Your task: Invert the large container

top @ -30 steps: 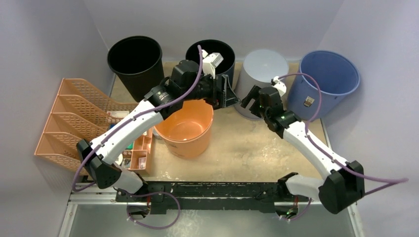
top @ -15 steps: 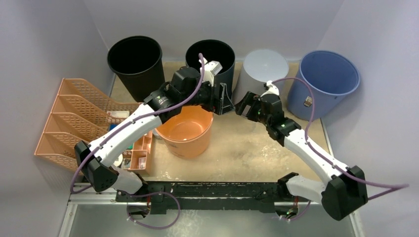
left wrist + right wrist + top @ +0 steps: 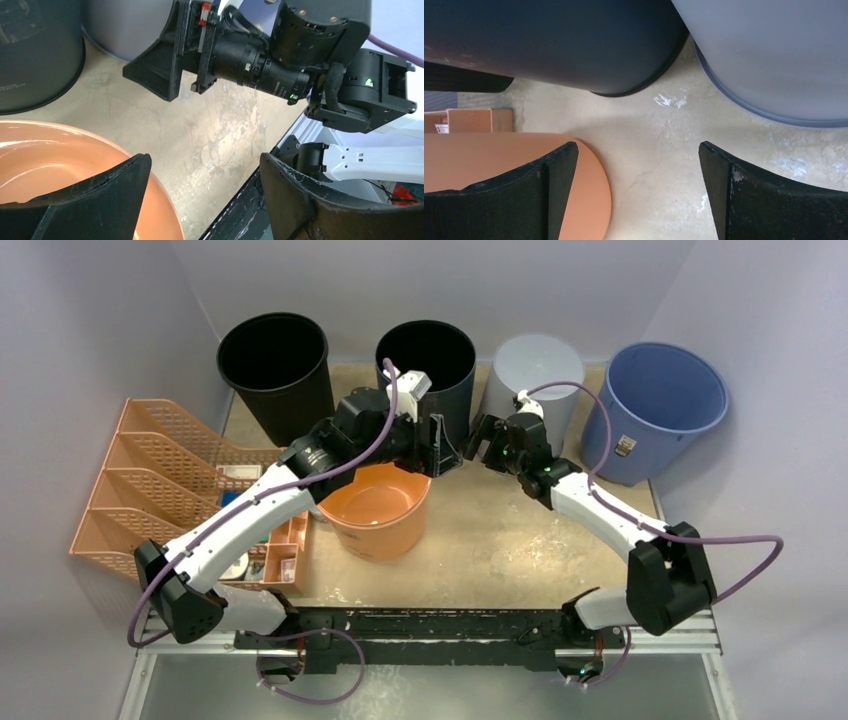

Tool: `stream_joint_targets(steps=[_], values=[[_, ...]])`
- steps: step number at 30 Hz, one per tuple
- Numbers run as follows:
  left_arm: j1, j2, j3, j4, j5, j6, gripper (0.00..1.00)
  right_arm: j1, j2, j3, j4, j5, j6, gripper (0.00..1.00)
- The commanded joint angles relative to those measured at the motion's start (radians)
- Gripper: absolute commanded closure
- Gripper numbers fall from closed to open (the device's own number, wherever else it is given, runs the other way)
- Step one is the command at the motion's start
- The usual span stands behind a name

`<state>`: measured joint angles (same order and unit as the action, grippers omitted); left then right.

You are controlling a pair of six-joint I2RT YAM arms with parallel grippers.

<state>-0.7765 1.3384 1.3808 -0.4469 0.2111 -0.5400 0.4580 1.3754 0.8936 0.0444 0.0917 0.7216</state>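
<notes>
An orange bucket (image 3: 375, 502) stands upright and open at the table's middle left. Behind it in a row stand a black bin (image 3: 275, 365), a dark bin (image 3: 430, 355), a grey bin (image 3: 535, 370) turned bottom up, and a blue bin (image 3: 665, 400). My left gripper (image 3: 445, 445) is open and empty above the bucket's far right rim (image 3: 50, 165). My right gripper (image 3: 478, 443) is open and empty, facing it closely, between the dark bin (image 3: 564, 45) and the grey bin (image 3: 774, 55). The bucket's edge (image 3: 589, 200) shows beside the right gripper's left finger.
An orange file rack (image 3: 150, 480) and a small orange organiser (image 3: 285, 550) stand at the left. Bare table (image 3: 500, 540) lies right of the bucket. Walls close in on both sides and the back.
My right gripper has swung left, from beside the grey bin to close against the left gripper. The left gripper has drawn back a little, left and toward the bucket.
</notes>
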Motion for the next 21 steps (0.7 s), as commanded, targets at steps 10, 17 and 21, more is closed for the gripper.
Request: stream_joint_targets(steps=[10,17,21], values=[[-0.001,-0.053,-0.019,0.062,0.02,-0.031,0.2,-0.197,0.164,0.263,-0.093,0.185,-0.084,0.04],[-0.001,-0.049,-0.009,0.043,0.016,-0.043,0.2,-0.278,0.233,0.489,-0.223,0.199,-0.237,0.07],[-0.001,-0.054,-0.008,0.044,0.017,-0.028,0.2,-0.276,0.108,0.528,-0.276,0.067,-0.327,0.07]])
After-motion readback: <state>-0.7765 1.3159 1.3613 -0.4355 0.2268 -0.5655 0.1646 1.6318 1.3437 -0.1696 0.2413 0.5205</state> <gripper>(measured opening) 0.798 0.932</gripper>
